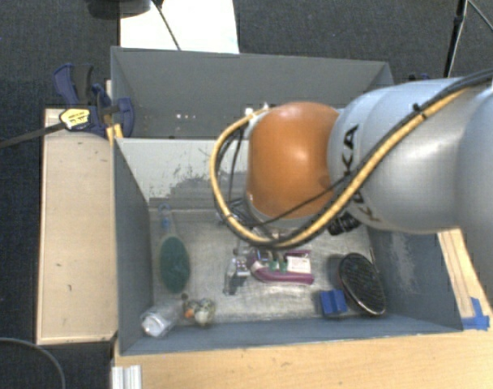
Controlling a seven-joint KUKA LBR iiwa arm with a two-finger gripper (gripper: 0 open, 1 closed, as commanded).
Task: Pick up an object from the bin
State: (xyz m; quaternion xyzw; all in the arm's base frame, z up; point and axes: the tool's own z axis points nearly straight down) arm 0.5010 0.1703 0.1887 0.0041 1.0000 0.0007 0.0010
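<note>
The arm [425, 160] comes in over the bin's [141, 241] right wall as a thick, smooth, silver-grey tube, bent down into the bin at its wrist. A rounded, glossy orange cover [291, 156] caps the wrist, and a stiff yellow-and-black cable [222, 168] loops round the cover and runs back along the arm. Below the cover the gripper [234, 278] points down, a small piece of dull metal close over the floor near the bin's middle. The cover hides most of it, so I cannot tell whether it is released or clenched, nor whether it touches anything. Just beside it, towards the right wall, lies a flat packet [289, 267], purple with a white label, oblong and lying parallel to the near wall. It is the thing closest to the gripper. A black disc [362, 284] with a ribbed or meshed face lies further right, near the right wall, and a small blue block [333, 303] sits touching the disc's left rim by the near wall. Near the left wall lies a dark green oval brush [173, 263] with a rough, fuzzy surface. In the near left corner lies a small clear bottle [156, 322] on its side. Just beside the bottle is a mottled ball [202, 310]. The bin's floor is scuffed grey metal and its walls are matt.
</note>
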